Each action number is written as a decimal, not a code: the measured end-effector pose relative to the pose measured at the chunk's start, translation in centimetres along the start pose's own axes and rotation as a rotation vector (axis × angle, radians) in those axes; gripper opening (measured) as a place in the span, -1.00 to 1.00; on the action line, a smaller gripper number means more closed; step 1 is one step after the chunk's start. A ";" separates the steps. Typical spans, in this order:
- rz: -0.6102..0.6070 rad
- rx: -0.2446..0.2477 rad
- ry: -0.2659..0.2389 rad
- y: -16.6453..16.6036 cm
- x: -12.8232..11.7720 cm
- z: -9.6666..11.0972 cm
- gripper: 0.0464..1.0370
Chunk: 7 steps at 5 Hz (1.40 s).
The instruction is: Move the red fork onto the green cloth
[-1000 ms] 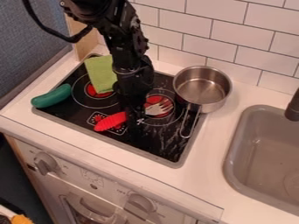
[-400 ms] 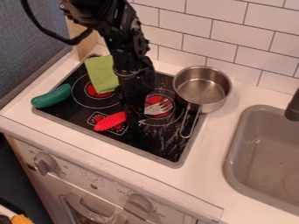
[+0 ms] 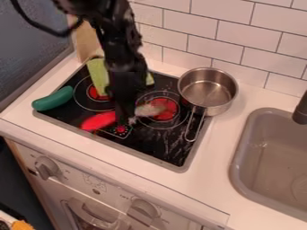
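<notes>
Gripping the red-handled fork (image 3: 99, 121) (handle one side, tines the other), the claw (image 3: 126, 120) hangs over the stovetop (image 3: 157, 144).

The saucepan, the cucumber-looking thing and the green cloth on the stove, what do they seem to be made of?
The saucepan looks like bare metal, probably stainless steel: silvery grey, with bright glints on its rim. The cucumber-like piece looks like smooth plastic, with a soft sheen, though painted wood is possible. The green cloth seems to be matte woven fabric: flat and without shine, fibre unclear.

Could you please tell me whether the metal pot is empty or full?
Empty: the upright pot shows its bare metal bottom, with nothing inside.
</notes>
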<state>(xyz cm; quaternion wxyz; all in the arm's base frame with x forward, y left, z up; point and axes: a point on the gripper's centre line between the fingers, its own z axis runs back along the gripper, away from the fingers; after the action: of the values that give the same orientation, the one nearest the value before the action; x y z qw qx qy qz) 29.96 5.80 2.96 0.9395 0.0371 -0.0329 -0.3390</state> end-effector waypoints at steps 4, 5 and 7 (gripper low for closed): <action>-0.049 0.018 -0.048 8.7 2.7 2.1 -0.39; -0.059 0.008 -0.032 10.1 2.5 0.7 -0.39; -0.037 0.007 -0.026 11.3 2.3 -2.1 -0.28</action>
<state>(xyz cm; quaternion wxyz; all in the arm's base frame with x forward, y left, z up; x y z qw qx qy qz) 39.12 13.10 1.99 0.9324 0.0366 -0.0454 -0.3568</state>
